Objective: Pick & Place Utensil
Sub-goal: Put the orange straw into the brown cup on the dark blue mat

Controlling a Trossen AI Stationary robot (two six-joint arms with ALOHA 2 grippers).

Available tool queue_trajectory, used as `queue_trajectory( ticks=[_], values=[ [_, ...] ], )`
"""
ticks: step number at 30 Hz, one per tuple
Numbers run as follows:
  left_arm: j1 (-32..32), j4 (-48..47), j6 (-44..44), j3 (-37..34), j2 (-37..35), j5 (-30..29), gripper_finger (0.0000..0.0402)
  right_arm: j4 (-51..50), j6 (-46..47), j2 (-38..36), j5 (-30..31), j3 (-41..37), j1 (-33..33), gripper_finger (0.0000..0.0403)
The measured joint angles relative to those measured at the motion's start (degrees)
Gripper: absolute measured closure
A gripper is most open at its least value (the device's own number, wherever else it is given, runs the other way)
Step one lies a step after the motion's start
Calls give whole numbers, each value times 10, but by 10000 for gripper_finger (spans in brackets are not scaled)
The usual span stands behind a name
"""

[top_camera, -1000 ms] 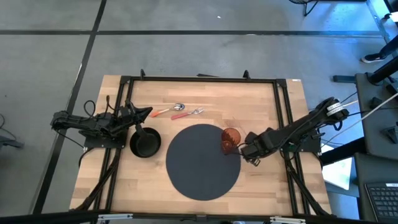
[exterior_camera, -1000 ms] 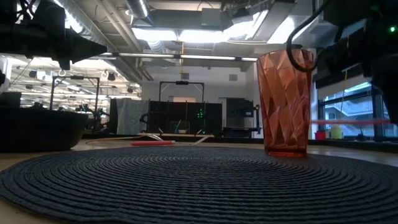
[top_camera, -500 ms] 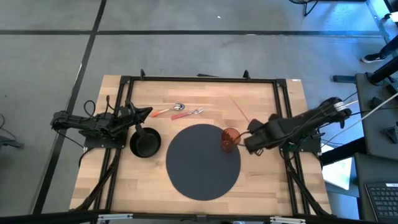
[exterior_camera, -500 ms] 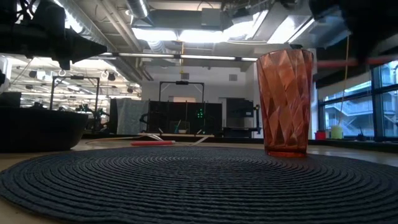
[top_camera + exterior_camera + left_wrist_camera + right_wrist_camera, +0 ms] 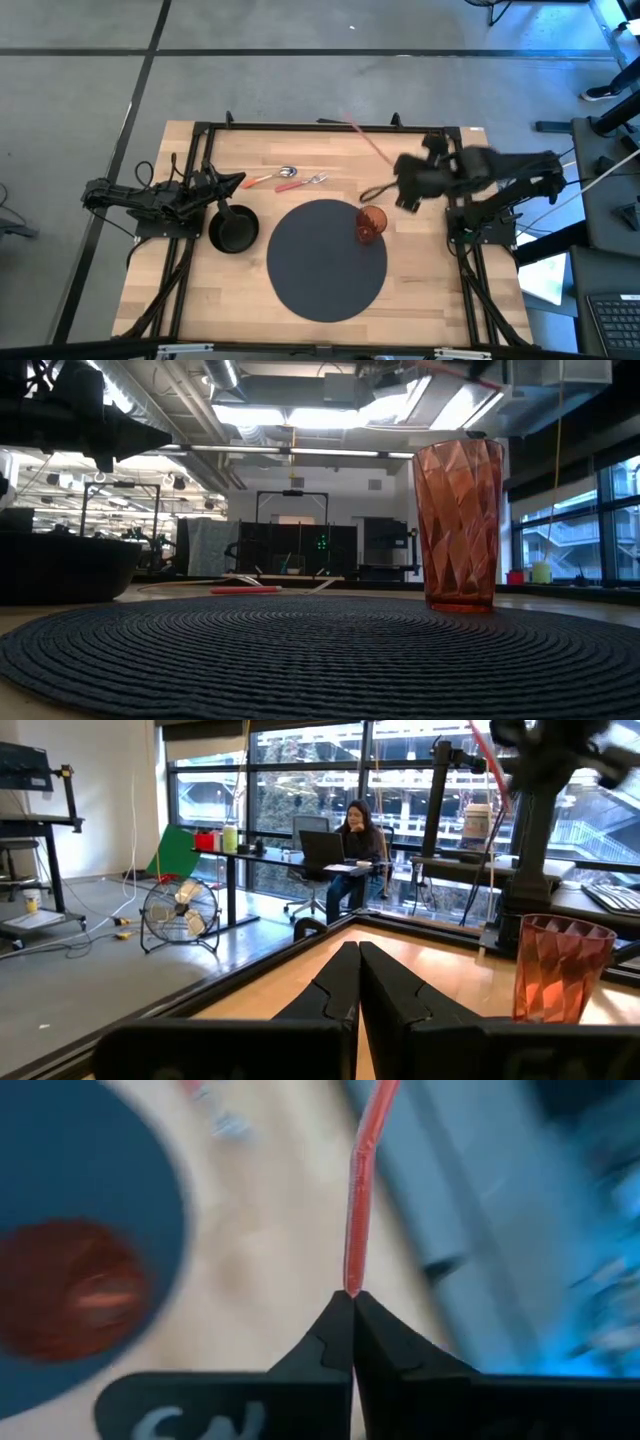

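Note:
My right gripper (image 5: pixel 400 172) is up above the table's right side, beyond the red tumbler (image 5: pixel 371 223), and is shut on a thin red straw (image 5: pixel 370 142). The tumbler stands on the right part of the dark round mat (image 5: pixel 327 270). A red-handled spoon (image 5: pixel 270 178) and fork (image 5: pixel 303 182) lie on the wood beyond the mat. My left gripper (image 5: pixel 235 181) is shut and waits at the table's left, next to the black bowl (image 5: pixel 232 228). My right gripper pinches one end of the straw (image 5: pixel 350 1280) between its two fingertips. The straw sticks out ahead of the fingers, in line with them, and bends a little further along (image 5: pixel 362 1145). It is lifted clear of the table, its free end (image 5: pixel 350 122) toward the far edge.
A black frame (image 5: pixel 320 127) runs along the table's far edge and down both sides. Bare wood shows between the mat and the right rail (image 5: pixel 425 260). In the left wrist view a person sits at a desk in the room beyond.
My right gripper has risen from a little above the table beside the tumbler and gone toward the far edge, tipping and rolling as it went. It has stayed shut on the straw, which went up with it, its free end now over the far rail. The tumbler has stayed put.

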Motion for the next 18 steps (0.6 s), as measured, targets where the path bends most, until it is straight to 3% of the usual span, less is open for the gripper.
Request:
queue_trajectory(
  ticks=[8,14,18],
  values=[
    [0,0,0,0,0,0,398,-2,-367,0,199,85,-29,403],
    [0,-5,0,0,0,0,398,16,-558,4,426,87,-30,403],
    [0,-5,4,0,0,0,398,50,-613,3,430,87,-35,403]
  ],
)
